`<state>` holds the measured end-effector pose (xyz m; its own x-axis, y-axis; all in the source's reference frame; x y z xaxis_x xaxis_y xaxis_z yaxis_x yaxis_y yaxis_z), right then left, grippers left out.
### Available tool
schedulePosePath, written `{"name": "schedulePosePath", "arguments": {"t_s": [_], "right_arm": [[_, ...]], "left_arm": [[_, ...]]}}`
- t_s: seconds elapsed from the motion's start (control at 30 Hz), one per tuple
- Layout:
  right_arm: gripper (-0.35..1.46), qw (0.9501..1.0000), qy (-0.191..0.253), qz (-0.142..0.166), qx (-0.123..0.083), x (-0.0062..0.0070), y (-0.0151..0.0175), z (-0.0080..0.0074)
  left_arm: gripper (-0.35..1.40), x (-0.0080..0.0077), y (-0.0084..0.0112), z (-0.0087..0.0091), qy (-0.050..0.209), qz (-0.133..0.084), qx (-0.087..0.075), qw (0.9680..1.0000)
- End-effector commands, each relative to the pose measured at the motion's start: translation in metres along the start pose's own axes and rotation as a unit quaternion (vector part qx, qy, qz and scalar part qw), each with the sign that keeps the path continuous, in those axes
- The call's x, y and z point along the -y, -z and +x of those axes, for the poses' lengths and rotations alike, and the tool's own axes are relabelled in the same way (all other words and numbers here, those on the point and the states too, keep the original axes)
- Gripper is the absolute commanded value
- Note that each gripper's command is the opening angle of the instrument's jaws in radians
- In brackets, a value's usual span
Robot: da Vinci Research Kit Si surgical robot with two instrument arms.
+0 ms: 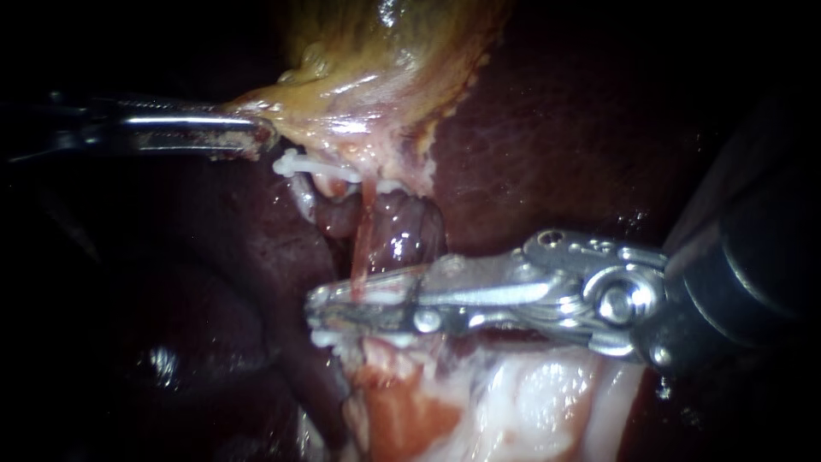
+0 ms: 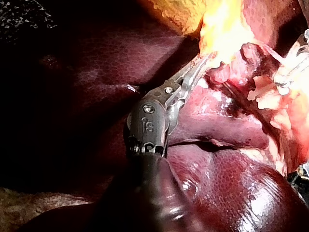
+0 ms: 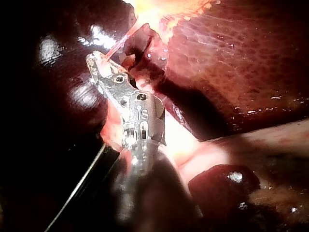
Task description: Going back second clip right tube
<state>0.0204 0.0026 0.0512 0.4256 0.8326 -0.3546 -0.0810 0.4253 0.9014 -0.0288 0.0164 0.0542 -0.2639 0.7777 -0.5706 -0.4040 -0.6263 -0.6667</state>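
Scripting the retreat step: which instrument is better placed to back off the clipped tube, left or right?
Right. The right instrument has its tip at the tube beside a white clip, so it probably retreats. The left instrument is shut on the gallbladder, away from it.

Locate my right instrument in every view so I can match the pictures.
Endoscope view: right instrument enters from the right, tip below the gallbladder.
Left wrist view: apparently just its tip, beside the gallbladder, beyond my left instrument.
Right wrist view: its own instrument, tip just short of the gallbladder.
Shared landmark: the yellowish gallbladder.
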Motion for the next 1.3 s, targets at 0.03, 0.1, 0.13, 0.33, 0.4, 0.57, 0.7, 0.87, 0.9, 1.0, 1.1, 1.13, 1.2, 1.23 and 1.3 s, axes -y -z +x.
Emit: {"name": "schedulePosePath", "arguments": {"t_s": [0.03, 0.1, 0.13, 0.33, 0.4, 0.57, 0.7, 0.87, 0.9, 1.0, 1.1, 1.13, 1.2, 1.23, 1.3], "right_arm": [[-0.16, 1.0, 0.001, 0.004, 0.003, -0.0002, -0.0003, -0.0002], [0.16, 1.0, 0.003, 0.007, 0.006, -0.0006, -0.0006, -0.0006], [0.26, 0.9999, 0.005, 0.009, 0.008, -0.0009, -0.0007, -0.0007], [0.45, 0.9989, 0.042, -0.02, -0.003, -0.0037, -0.0015, -0.0015], [0.48, 0.9965, 0.072, -0.043, -0.003, -0.0048, -0.0014, -0.0017], [0.5, 0.9859, 0.129, -0.106, 0.007, -0.0062, -0.0004, -0.0017], [0.5, 0.9806, 0.16, -0.113, 0.008, -0.0059, 0.0014, -0.0016], [0.5, 0.9738, 0.201, -0.105, 0.015, -0.0047, 0.005, -0.0011], [0.5, 0.9718, 0.212, -0.102, 0.016, -0.0044, 0.0061, -0.0011], [0.5, 0.9651, 0.241, -0.102, 0.018, -0.0039, 0.0089, -0.0009], [0.5, 0.9571, 0.27, -0.104, 0.019, -0.0037, 0.0116, -0.0008], [0.5, 0.9551, 0.276, -0.106, 0.019, -0.0037, 0.0125, -0.0009], [0.5, 0.952, 0.285, -0.109, 0.019, -0.0036, 0.0136, -0.0013], [0.5, 0.9508, 0.29, -0.107, 0.02, -0.0036, 0.0141, -0.0017], [0.5, 0.9478, 0.301, -0.103, 0.023, -0.0036, 0.0149, -0.0022]], "left_arm": [[-0.35, 0.0, 0.0, 0.0, 0.0, -0.001, 0.0, 1.0], [-0.35, 0.0, 0.0, 0.0, 0.0, -0.001, 0.0, 1.0], [-0.35, 0.0, 0.0, 0.0, 0.0, -0.001, 0.0, 1.0], [-0.35, -0.0001, 0.0, 0.0, 0.0, -0.001, 0.0, 1.0], [-0.35, -0.0001, 0.0, 0.0, 0.0, -0.001, 0.0, 1.0], [-0.35, -0.0001, 0.0001, 0.0, 0.003, -0.001, 0.0, 1.0], [-0.35, -0.0001, 0.0001, 0.0, 0.003, -0.001, 0.0, 1.0], [-0.35, -0.0001, 0.0002, -0.0001, 0.003, -0.001, 0.0, 1.0], [-0.35, -0.0001, 0.0002, -0.0001, 0.003, -0.001, 0.0, 1.0], [-0.35, -0.0001, 0.0002, -0.0001, 0.003, -0.001, 0.0, 1.0], [-0.35, -0.0001, 0.0002, -0.0001, 0.003, -0.001, 0.0, 1.0], [-0.35, -0.0001, 0.0002, -0.0001, 0.003, -0.001, 0.0, 1.0], [-0.35, -0.0001, 0.0002, -0.0001, 0.003, -0.001, -0.001, 1.0], [-0.35, -0.0001, 0.0002, -0.0001, 0.003, -0.001, -0.001, 1.0], [-0.35, -0.0001, 0.0001, 0.0, 0.003, -0.001, -0.003, 1.0]]}}
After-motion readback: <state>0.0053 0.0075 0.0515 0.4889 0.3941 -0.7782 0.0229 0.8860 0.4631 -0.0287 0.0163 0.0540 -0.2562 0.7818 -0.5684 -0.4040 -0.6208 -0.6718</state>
